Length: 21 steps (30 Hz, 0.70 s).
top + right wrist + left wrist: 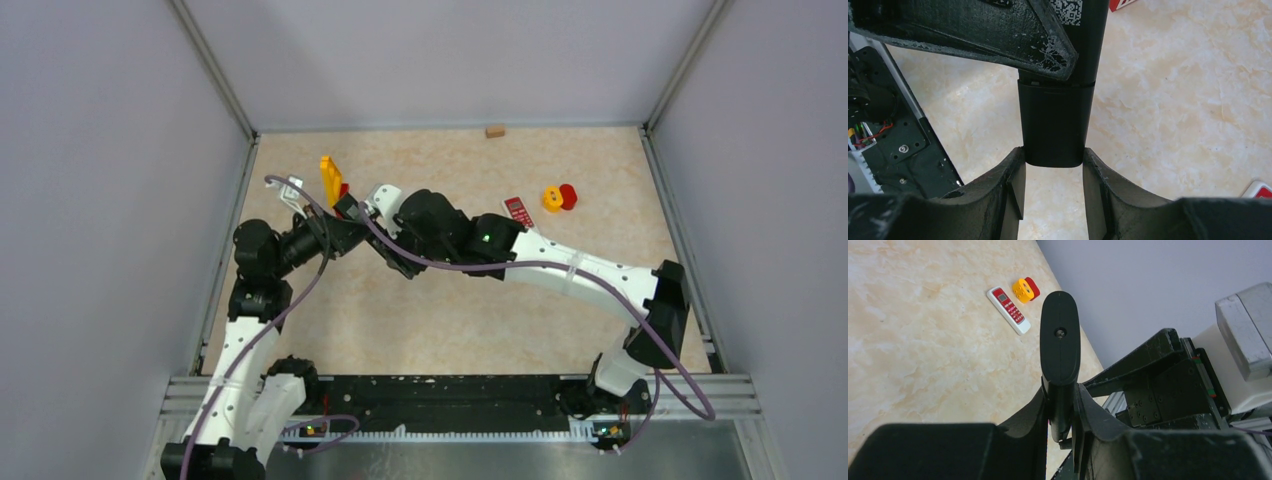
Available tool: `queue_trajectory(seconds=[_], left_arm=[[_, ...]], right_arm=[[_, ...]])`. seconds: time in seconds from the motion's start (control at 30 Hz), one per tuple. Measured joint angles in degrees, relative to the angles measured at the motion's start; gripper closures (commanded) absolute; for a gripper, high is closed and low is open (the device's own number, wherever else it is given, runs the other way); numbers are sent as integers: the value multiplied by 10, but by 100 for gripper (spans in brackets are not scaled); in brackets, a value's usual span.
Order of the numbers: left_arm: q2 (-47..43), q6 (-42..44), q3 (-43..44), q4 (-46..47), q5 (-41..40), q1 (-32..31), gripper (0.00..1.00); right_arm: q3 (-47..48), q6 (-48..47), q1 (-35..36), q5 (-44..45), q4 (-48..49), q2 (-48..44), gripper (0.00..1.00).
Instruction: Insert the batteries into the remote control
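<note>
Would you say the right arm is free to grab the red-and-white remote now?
Probably not: the right gripper has its jaws closed on the black remote, which the left gripper also holds. The red-and-white remote itself lies uncovered.

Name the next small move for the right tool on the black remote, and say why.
Probably slide the end section off the black remote with the right tool. A seam sets that section apart, the right fingers flank its tip, and the left tool clamps the body.
</note>
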Motion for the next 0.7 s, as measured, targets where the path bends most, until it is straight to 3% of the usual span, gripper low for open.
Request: queue_trajectory(seconds=[0.7], left_arm=[[-4, 33, 0, -14, 14, 0, 100]], right_arm=[[30, 2, 0, -32, -45, 27, 67]])
